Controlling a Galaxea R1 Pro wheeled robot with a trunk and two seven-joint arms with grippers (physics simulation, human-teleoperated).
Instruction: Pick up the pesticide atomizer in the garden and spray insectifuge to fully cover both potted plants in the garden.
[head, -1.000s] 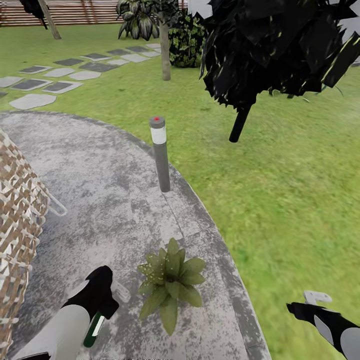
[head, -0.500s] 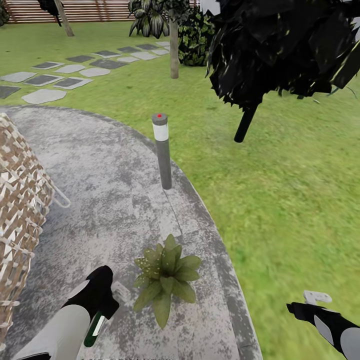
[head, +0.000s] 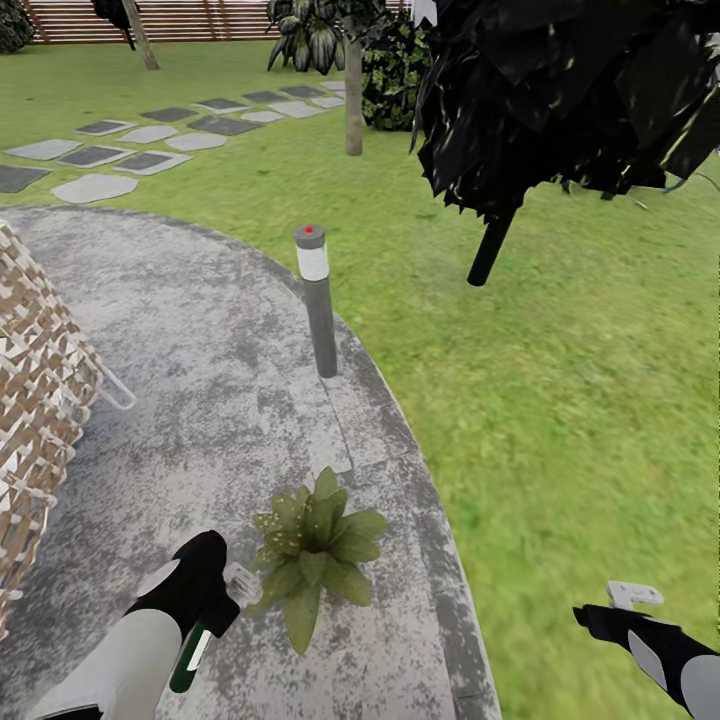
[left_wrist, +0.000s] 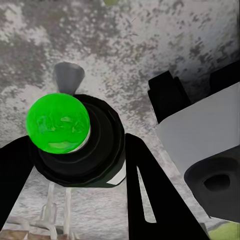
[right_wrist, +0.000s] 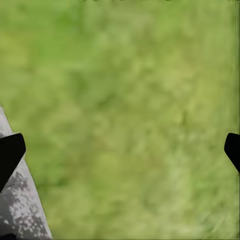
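Observation:
My left gripper (head: 203, 612) is shut on the dark green pesticide atomizer (head: 186, 656), low over the grey patio (head: 200, 330). The bottle's pale spray head (head: 241, 584) points toward one potted plant (head: 310, 553), a low green rosette just to the right of it. The left wrist view looks down on the atomizer (left_wrist: 80, 145), with its bright green round top and grey nozzle (left_wrist: 67, 77), between my left gripper's (left_wrist: 80, 170) black fingers (left_wrist: 145, 185). My right gripper (head: 615, 605) hangs open over the lawn; the right wrist view shows grass between that gripper's (right_wrist: 120, 150) spread fingertips (right_wrist: 10, 152).
A grey bollard light (head: 318, 300) stands at the patio's rim beyond the plant. A woven wicker seat (head: 35, 420) fills the left edge. A dark-leaved tree (head: 560, 90) overhangs the lawn (head: 560, 400) at right. Stepping stones (head: 95, 186) lead to the slat fence (head: 200, 20).
The whole head view has shifted, so the camera moved: the plant and the bollard now sit further left in the picture. Both arms keep their places in it.

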